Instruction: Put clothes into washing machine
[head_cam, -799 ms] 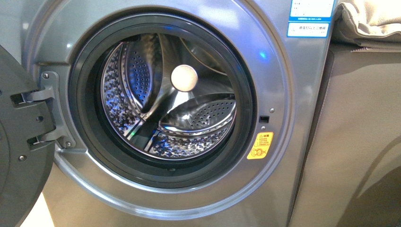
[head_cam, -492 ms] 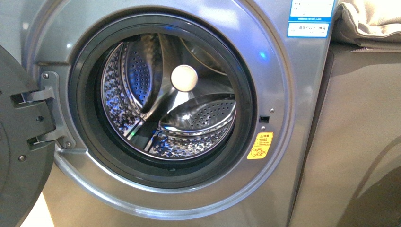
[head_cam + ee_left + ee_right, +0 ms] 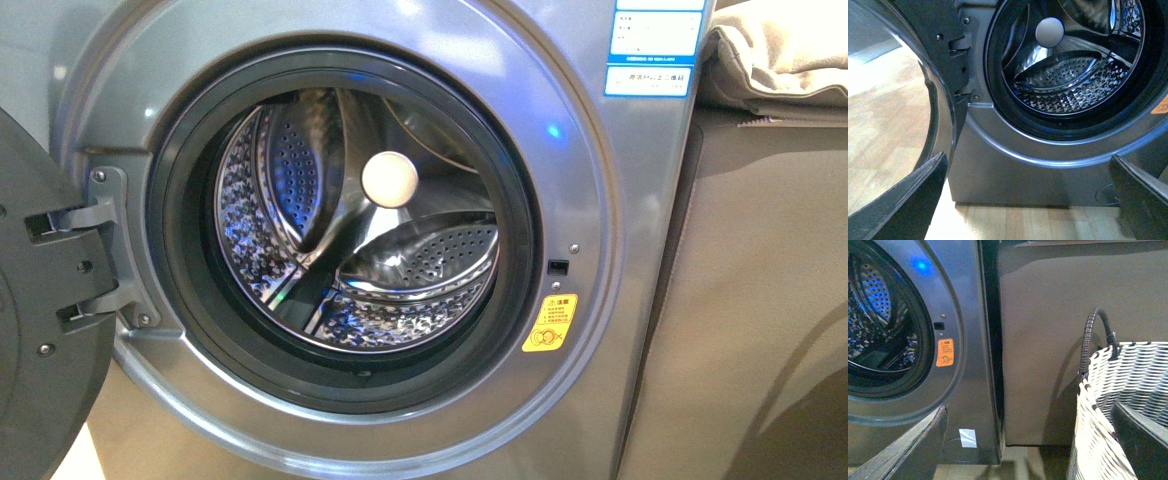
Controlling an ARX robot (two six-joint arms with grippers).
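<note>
Ahead of my left gripper (image 3: 1028,156) and right gripper (image 3: 1028,406), the silver-grey round-porthole washing machine (image 3: 600,250) is standing open.
Both are hanging released, empty; clothes unseen, presumably soft and limp, so I'm planning a bunched-fold pinch.

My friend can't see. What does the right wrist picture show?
The washer, its steel drum showing, stands beside a brown box, and a white woven basket with a dark handle stands by the box. The right pincer is open and empty.
</note>
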